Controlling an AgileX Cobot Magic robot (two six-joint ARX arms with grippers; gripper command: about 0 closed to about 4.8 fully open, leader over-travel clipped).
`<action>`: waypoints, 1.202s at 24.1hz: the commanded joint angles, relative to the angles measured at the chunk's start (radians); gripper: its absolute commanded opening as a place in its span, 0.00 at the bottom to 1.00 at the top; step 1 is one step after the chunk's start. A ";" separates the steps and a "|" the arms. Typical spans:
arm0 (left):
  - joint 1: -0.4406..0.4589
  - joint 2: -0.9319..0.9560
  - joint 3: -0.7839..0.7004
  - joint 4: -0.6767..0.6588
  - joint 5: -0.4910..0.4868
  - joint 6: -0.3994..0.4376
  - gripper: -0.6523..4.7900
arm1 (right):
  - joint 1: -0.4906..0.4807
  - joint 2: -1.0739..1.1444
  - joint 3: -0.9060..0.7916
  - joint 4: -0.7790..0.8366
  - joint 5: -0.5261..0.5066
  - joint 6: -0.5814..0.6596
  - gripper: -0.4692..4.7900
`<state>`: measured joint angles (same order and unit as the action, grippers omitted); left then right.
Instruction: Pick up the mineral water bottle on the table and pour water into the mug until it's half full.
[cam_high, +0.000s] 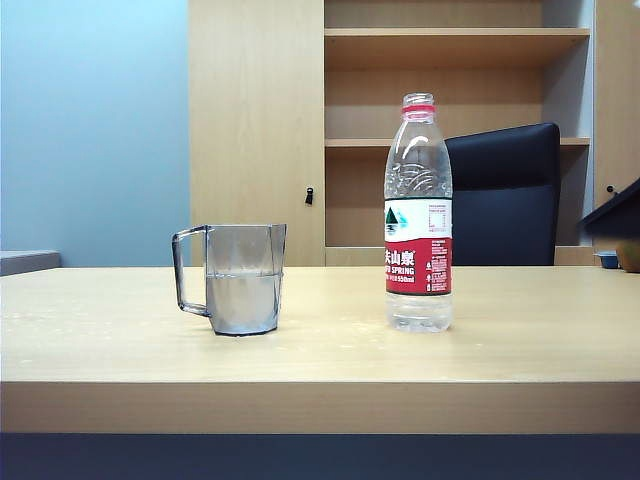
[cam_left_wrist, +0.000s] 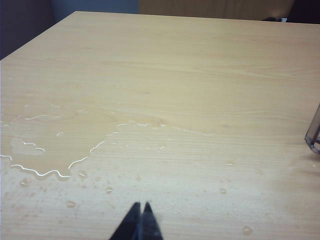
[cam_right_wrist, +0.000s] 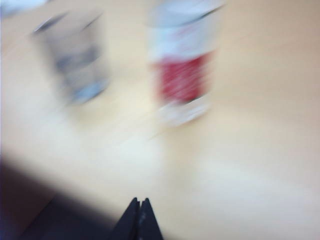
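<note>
The mineral water bottle (cam_high: 418, 215) stands upright and uncapped right of centre on the table (cam_high: 320, 405). To its left stands the grey mug (cam_high: 238, 278), handle to the left, with water (cam_high: 243, 300) about halfway up. My right gripper (cam_right_wrist: 139, 201) is shut and empty, back from both near the table's edge. Its view is blurred, with the bottle (cam_right_wrist: 184, 65) and mug (cam_right_wrist: 75, 60) ahead of it. My left gripper (cam_left_wrist: 141, 205) is shut and empty, low over wet tabletop. One corner of the mug (cam_left_wrist: 314, 135) shows at the edge of its view.
A shallow puddle of spilled water (cam_left_wrist: 45, 150) and scattered drops lie on the wood ahead of the left gripper. Behind the table are a black chair (cam_high: 505, 195) and wooden shelves (cam_high: 455, 90). A dark angular shape (cam_high: 615, 215) juts in at the right edge.
</note>
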<state>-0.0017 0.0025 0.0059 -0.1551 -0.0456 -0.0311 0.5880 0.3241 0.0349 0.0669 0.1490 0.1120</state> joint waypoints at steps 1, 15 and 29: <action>0.000 0.001 0.003 0.006 0.001 -0.003 0.12 | -0.157 -0.127 0.005 -0.042 0.008 0.000 0.08; 0.000 0.001 0.003 0.006 0.001 -0.003 0.12 | -0.620 -0.327 -0.011 -0.150 -0.077 0.010 0.08; 0.000 0.001 0.003 0.006 0.001 -0.003 0.12 | -0.618 -0.327 -0.034 -0.250 -0.151 -0.093 0.08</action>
<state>-0.0017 0.0021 0.0059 -0.1555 -0.0452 -0.0311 -0.0315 -0.0002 0.0067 -0.1936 -0.0006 0.0250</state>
